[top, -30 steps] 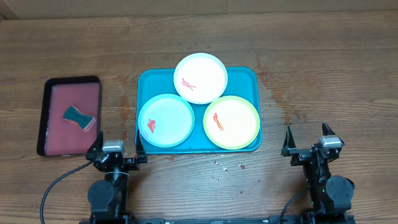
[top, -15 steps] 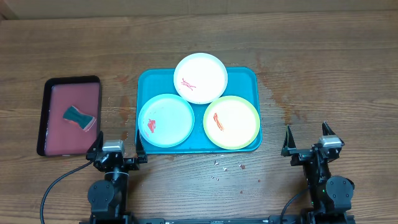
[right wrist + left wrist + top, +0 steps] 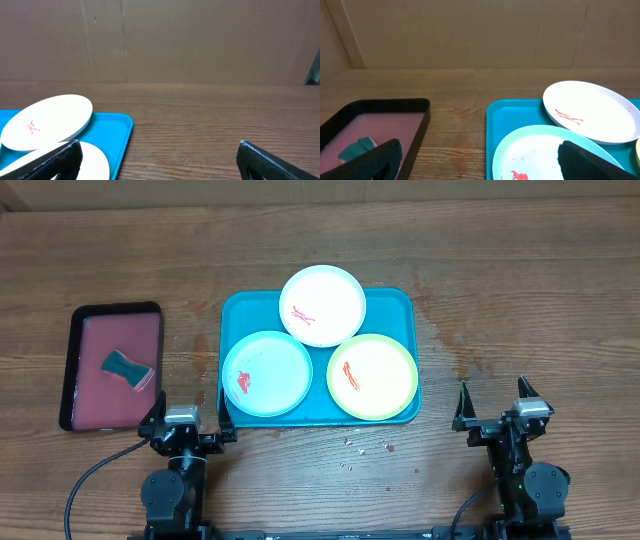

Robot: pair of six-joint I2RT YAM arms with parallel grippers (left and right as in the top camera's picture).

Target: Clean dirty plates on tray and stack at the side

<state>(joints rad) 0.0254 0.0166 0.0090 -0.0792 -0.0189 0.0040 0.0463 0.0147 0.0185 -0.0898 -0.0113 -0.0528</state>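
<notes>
**Left claw** (image 3: 190, 414): is standing fully spread and gripping nothing, at the near edge of the table (image 3: 520, 270).

**Right claw** (image 3: 493, 412): is likewise gaping wide and empty, sitting at the near edge, to the right of the turquoise tray (image 3: 392, 300).

**Teal sponge** (image 3: 126, 368): is lying ahead and to the left of the left claw, inside the black-rimmed pink tray (image 3: 115, 308). Its long axis is running diagonally, far-left to near-right. The left arm is much the nearer, so the fetch probably falls to it, with some wrist turn to close across the sponge's narrow waist.

**Plates**: all three are lying on the turquoise tray, each smeared red.
- The pale blue plate (image 3: 268, 373) is sitting just ahead and right of the left claw.
- The yellow-green plate (image 3: 372, 377) is lying ahead and left of the right claw.
- The white plate (image 3: 322, 305) is lying farthest off, overlapping both.
</notes>
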